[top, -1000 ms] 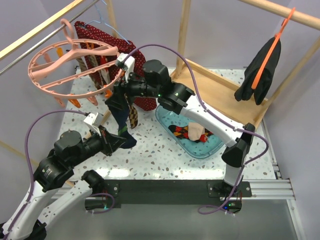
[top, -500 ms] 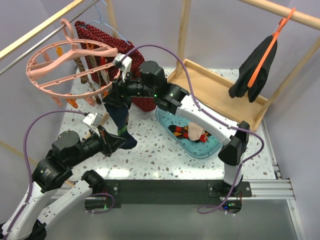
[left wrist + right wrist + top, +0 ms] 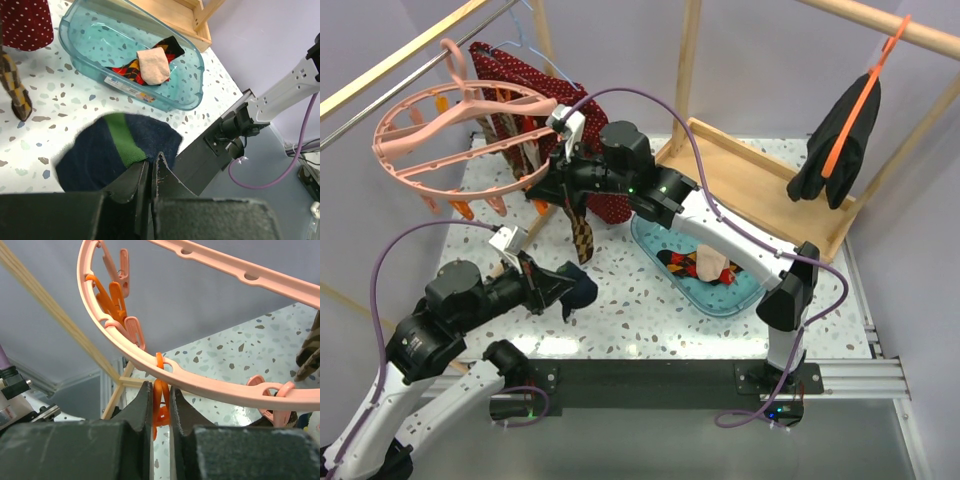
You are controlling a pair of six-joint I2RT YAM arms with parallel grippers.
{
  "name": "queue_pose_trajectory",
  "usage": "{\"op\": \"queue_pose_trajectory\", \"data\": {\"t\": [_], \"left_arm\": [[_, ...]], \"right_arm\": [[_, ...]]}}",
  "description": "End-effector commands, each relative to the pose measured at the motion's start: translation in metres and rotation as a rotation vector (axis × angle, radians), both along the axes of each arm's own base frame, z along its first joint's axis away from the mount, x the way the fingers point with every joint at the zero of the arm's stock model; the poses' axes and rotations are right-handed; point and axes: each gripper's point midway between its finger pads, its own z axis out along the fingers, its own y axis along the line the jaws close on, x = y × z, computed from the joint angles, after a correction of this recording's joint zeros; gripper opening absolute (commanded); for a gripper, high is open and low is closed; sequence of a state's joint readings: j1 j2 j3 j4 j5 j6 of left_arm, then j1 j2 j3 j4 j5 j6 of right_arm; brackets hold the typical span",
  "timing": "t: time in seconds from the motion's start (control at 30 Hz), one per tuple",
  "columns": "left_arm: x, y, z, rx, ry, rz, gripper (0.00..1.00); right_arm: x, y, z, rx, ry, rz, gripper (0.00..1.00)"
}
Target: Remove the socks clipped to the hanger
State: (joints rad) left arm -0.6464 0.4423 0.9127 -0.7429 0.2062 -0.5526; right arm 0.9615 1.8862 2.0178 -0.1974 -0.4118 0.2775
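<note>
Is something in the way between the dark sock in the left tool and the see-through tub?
Nothing visible. Only bare speckled table lies between the dark sock and the tub. The brown checked sock hangs off to the side.

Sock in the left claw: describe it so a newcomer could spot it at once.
Over the speckled table, look left of the blue tub. The left claw pinches a sock there; it alone is plain navy with a green band.

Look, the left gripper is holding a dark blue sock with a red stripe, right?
Not quite. The stripe is green, not red. The left wrist view shows the left gripper holding a dark blue sock with a green stripe.
</note>
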Motion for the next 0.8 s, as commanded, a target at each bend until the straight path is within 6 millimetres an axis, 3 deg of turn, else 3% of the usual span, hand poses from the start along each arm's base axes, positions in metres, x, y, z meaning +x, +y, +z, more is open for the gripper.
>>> {"op": "queue_pose_trajectory", "data": {"t": [0.0,0.03,0.33,0.5,0.77], "left_arm": [[0.0,-0.006,0.015,-0.016,-0.053,-0.043,0.0],[0.001,-0.005,0.017,-0.018,-0.059,-0.036,0.0],[0.015,0.002,0.043,-0.059,-0.131,0.053,0.0],[0.018,0.0,0.043,-0.049,-0.13,0.051,0.0],[0.021,-0.003,0.037,-0.024,-0.125,0.039,0.0]], "right_arm": [[-0.004,0.0,0.012,0.03,-0.016,0.013,0.02],[-0.004,0.0,0.01,0.025,-0.013,0.013,0.11],[-0.005,-0.003,0.006,0.009,0.019,0.002,0.52],[-0.004,-0.011,0.007,-0.013,0.036,-0.033,0.66],[-0.015,-0.045,-0.009,-0.126,0.068,-0.09,0.82]]}}
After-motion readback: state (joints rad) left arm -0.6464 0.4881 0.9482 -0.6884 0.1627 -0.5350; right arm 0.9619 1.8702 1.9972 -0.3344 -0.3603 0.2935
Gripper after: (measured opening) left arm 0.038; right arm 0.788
